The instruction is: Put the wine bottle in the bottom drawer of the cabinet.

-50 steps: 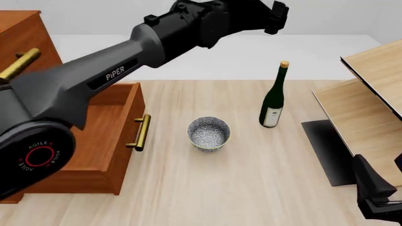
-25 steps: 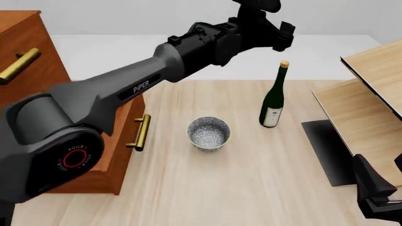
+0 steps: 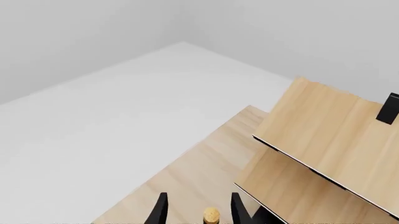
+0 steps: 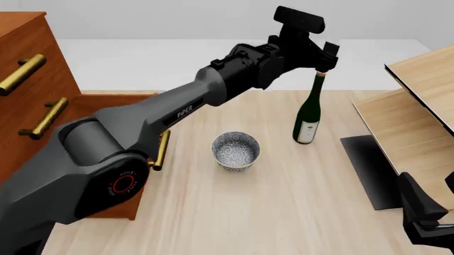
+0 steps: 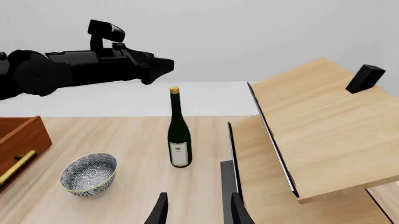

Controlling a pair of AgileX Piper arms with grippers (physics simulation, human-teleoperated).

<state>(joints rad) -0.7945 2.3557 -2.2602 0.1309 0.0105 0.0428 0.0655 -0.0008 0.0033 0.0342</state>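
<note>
- Far left, the cabinet (image 4: 32, 79) stands tall, and its bottom drawer (image 4: 106, 114) is pulled out toward the table's middle, brass handle facing the bowl. The arm covers most of the drawer, so I cannot tell what, if anything, lies inside.
- Moving right, the speckled bowl (image 4: 235, 151) sits on the table (image 4: 284, 202) between drawer and bottle; its hollow looks empty.
- Now the action: the left arm reaches long across the table, and the left pincer (image 4: 320, 62) hangs right at the cork of the wine bottle (image 4: 309, 114). In the left wrist view the two fingers stand parted with the cork top between them, nothing gripped.
- The bottle stands upright on the table, well apart from the drawer.
- My read: this is the approach to the grasp. The next move calls for coming down the neck and closing squarely, since a nudge up that high could tip the bottle.
- Right edge: the pale wood furniture (image 4: 418, 101) leans near the bottle, and the right pincer (image 5: 194, 207) waits low with fingers parted, holding nothing.
</note>
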